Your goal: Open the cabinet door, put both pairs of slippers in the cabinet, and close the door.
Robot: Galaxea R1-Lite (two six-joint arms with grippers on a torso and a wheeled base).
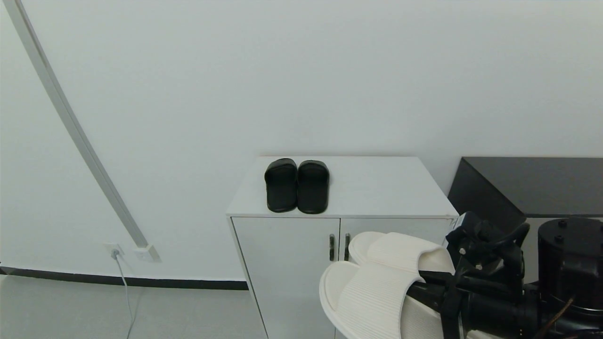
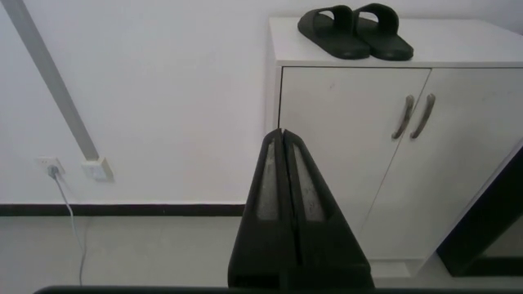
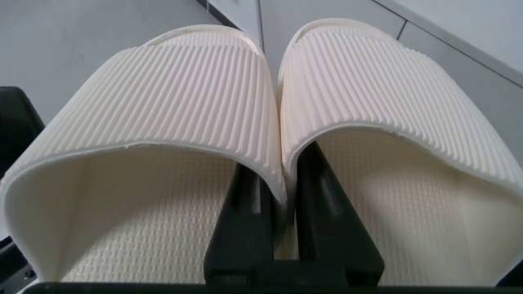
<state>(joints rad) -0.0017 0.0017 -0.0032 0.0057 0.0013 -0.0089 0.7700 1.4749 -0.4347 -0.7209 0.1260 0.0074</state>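
Note:
A pair of black slippers (image 1: pixel 297 186) (image 2: pixel 355 20) lies side by side on top of the white cabinet (image 1: pixel 377 188) (image 2: pixel 343 98), toward its left end. Both cabinet doors are closed, with two dark handles (image 1: pixel 339 246) (image 2: pixel 413 116) at the middle seam. My right gripper (image 1: pixel 419 282) (image 3: pixel 282 212) is low in front of the right door, shut on a pair of white ribbed slippers (image 1: pixel 377 282) (image 3: pixel 270 106), one finger inside each, pinching their touching inner sides together. My left gripper (image 2: pixel 283 163) is shut and empty, to the left of the cabinet and apart from it.
A black table (image 1: pixel 532 181) stands right of the cabinet, close to its side. On the wall to the left run a slanted grey conduit (image 1: pixel 70 122) and a socket (image 1: pixel 113 249) with a hanging cable. Open grey floor (image 1: pixel 94 310) lies left of the cabinet.

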